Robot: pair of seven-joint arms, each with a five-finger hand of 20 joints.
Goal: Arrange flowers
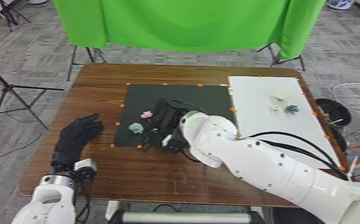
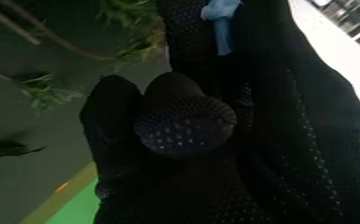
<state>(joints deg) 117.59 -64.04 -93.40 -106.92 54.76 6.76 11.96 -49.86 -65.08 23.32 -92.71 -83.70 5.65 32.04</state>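
Right hand [image 1: 166, 119], pink flower [image 1: 146, 114], bin [image 1: 335, 112] beside table [image 1: 141, 175]

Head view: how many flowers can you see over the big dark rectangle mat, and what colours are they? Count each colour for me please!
Pink, rounded flower head: 1
Pale blue-green, rounded flower head: 1
Total in sight there: 2

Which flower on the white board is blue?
The rightmost flower on the white board, seen from the robot's head; the others there look pale cream.
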